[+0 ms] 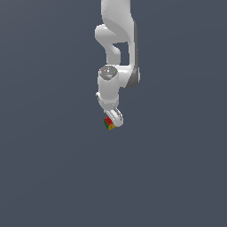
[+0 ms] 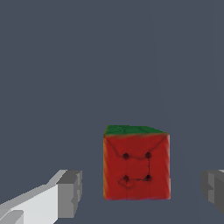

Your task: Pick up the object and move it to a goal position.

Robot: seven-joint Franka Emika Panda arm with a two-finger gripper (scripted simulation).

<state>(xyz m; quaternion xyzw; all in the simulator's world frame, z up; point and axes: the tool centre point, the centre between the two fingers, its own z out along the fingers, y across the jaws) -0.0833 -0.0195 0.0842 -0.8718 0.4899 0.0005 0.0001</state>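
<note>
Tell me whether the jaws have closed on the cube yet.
No, in the wrist view the cube sits between the jaws with open space on both sides.

sim render, no real room: flat slate-grey backdrop [image 1: 48, 168] fills both views, no furniture or walls. smooth shadeless white arm [image 1: 116, 53] comes in from 12 o'clock; blocky textured cube [image 2: 136, 164] looks computer-drawn.

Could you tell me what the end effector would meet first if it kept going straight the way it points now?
Most likely the cube: in the wrist view it sits between the open fingers of the end effector, untouched. Depth is unclear.
</note>
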